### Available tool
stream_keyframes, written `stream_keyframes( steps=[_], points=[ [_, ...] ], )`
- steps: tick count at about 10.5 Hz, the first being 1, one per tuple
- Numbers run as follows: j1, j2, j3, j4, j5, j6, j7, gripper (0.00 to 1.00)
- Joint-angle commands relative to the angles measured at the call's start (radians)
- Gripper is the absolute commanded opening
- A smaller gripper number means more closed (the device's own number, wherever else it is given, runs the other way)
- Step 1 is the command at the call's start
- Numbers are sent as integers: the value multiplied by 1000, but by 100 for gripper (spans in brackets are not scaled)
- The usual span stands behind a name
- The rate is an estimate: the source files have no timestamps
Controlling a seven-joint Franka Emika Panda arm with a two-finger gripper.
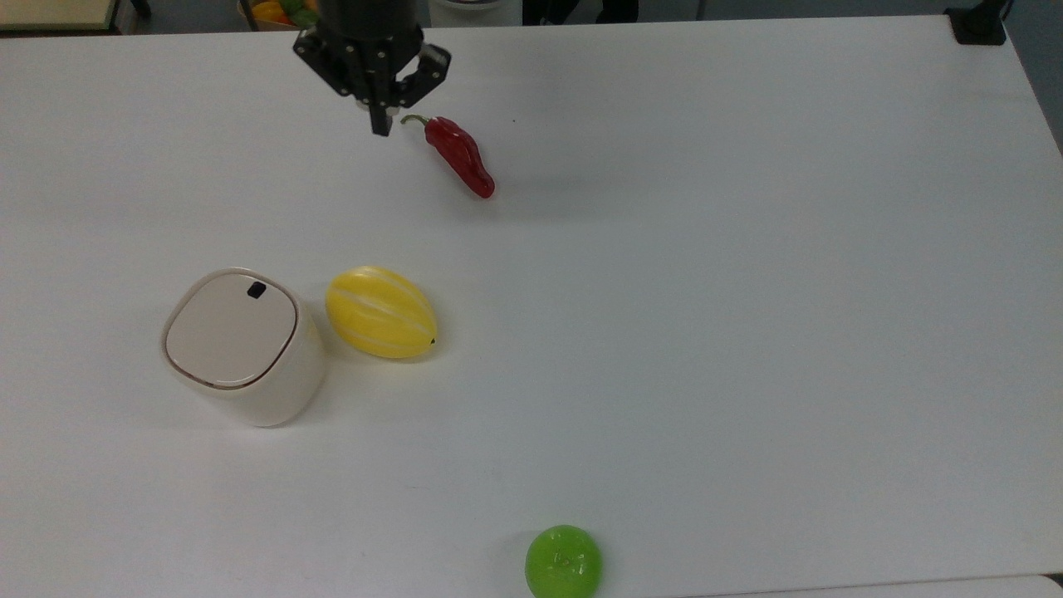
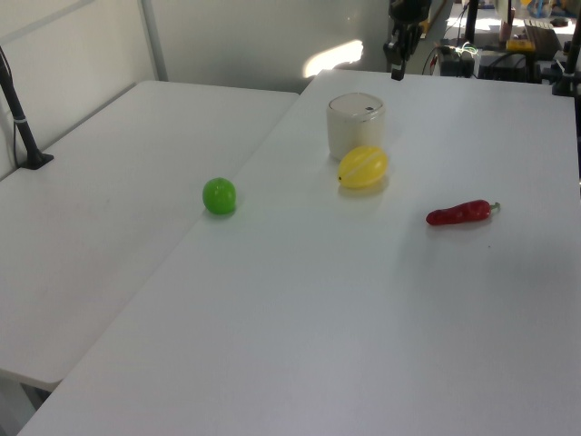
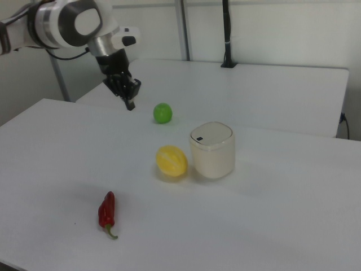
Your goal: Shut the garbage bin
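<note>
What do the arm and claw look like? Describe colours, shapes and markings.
The arm is white and rounded, with a grey disc at a joint, a silver ring at the wrist and a white side block with black buttons. The claw is black, angular and tapers to narrow tips.

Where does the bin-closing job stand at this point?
Done: the garbage bin has its lid flat within the rim, so it looks closed. In hand: nothing; the gripper hangs empty, apart from the bin, near the red pepper. Left: apparently nothing.
</note>
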Motion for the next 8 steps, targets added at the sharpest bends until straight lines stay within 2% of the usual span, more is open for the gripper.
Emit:
stream_keyframes(
  steps=[1,3,4,5,6,7,8],
  points=[
    [65,-124,-16,-130,11,-62,-121,0],
    [88,-155,-16,-135,9,-119,-121,2],
    [94,-170,-16,-147,9,-140,-121,11],
    [94,-187,-16,-156,9,-160,-121,30],
    [97,-189,-16,-158,5,-164,-121,57],
    [105,-189,-16,-156,-5,-164,-121,100],
    [117,-189,-17,-156,-6,-165,-120,100]
  ],
)
